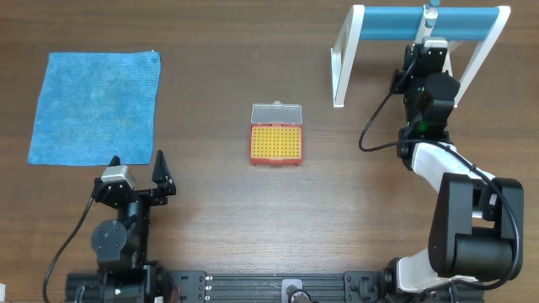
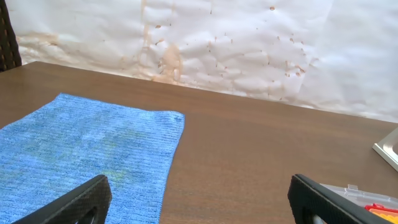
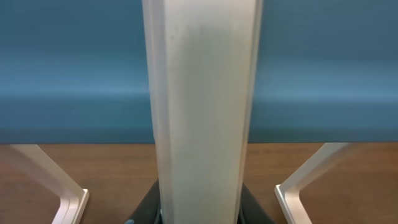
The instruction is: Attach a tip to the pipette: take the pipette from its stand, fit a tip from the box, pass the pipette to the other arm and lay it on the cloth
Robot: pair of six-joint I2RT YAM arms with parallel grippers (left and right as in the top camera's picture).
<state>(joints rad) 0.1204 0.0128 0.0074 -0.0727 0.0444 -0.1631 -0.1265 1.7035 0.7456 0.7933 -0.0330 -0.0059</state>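
The white pipette [image 3: 202, 93] hangs upright on the blue bar of its stand [image 3: 74, 68], and its top [image 1: 431, 8] pokes above the bar [image 1: 396, 23] at the back right. My right gripper [image 1: 426, 57] is at the stand, and its dark fingers [image 3: 152, 205] press on both sides of the pipette body. The tip box [image 1: 276, 135] sits mid-table with its clear lid open and yellow tips showing; its corner [image 2: 364, 199] appears in the left wrist view. My left gripper [image 1: 137, 164] rests open near the cloth [image 1: 94, 108], holding nothing.
The stand's white legs [image 1: 341, 63] rest on the wooden table at the back right. A crinkled white sheet [image 2: 249, 43] lines the wall behind the table. Bare wood lies between the blue cloth [image 2: 81, 149] and the tip box.
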